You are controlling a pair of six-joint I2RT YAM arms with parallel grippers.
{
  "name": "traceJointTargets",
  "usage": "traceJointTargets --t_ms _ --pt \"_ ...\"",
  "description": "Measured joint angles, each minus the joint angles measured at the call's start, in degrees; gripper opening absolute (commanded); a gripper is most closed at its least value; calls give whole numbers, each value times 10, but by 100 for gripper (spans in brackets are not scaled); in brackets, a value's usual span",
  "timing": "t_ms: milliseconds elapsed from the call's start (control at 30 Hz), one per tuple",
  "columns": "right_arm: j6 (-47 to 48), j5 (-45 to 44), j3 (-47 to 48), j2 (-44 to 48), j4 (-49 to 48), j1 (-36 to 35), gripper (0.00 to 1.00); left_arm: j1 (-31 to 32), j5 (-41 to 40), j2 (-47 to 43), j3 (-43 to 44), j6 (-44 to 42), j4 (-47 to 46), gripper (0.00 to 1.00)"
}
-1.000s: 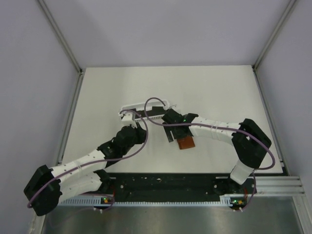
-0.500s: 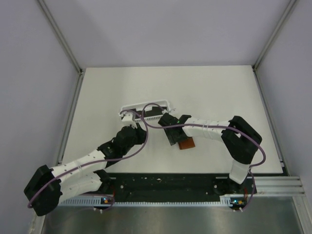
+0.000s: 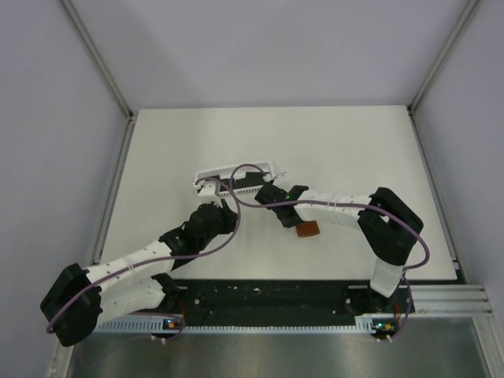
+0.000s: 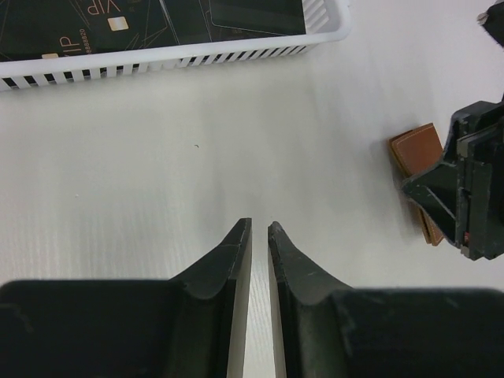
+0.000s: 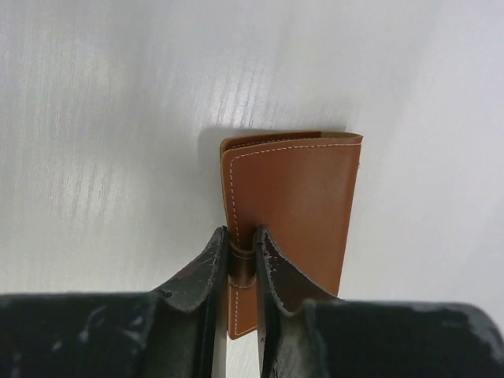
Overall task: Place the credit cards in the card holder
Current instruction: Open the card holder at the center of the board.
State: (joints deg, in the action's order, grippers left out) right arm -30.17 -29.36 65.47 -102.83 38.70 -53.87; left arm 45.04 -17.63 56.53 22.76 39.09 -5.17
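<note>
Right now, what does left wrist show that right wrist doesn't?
Left wrist only: the white slotted basket with black cards lying in it, and the left tool, nearly closed with nothing between its fingers. Right wrist only: the grip up close, with the right tool pinching the stitched tab of the brown card holder, which looks folded shut. Both: the card holder, the right tool at it, and the white table.

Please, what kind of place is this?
Probably a robot test cell in a lab, not a home: a white table walled by plain panels on metal posts, with a left arm and a right arm bolted at its near edge.
</note>
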Motion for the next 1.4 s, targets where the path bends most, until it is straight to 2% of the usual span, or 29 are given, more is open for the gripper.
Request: traceJointTargets --t_ms 267,433,533,567,700,800,867,933,1000,1033,1100,1233,1400 --pt "2 2 -15 56 3 0 0 -1 1 2 0 0 0 18" --pt "6 111 -66 149 -68 6 0 -4 1 -15 0 0 3 18" --pt "-23 231 -143 220 -188 32 0 -5 0 -42 0 0 6 20" --pt "-46 281 -185 244 -256 51 0 -7 0 -52 0 0 6 21" --pt "-139 398 -330 261 -472 118 1 -8 0 -82 0 -2 6 26" --pt "-186 449 -382 240 -588 144 14 -8 1 -88 -4 -6 6 31" --pt "-203 466 -398 226 -628 150 25 -8 2 -88 -6 -12 7 39" --pt "-206 466 -405 225 -629 151 36 -8 3 -88 -6 -17 7 51" --pt "-198 451 -405 229 -607 151 46 -8 4 -88 -6 -22 7 68" --pt "-192 441 -405 234 -588 151 49 -8 4 -88 -6 -25 7 98" --pt "-171 402 -400 259 -525 151 53 -8 6 -87 -6 -32 6 99" --pt "-127 327 -386 317 -427 151 53 -9 21 -77 -6 -35 -9 99" --pt "-84 308 -361 335 -389 151 50 -10 40 -52 -16 -36 -47 99"
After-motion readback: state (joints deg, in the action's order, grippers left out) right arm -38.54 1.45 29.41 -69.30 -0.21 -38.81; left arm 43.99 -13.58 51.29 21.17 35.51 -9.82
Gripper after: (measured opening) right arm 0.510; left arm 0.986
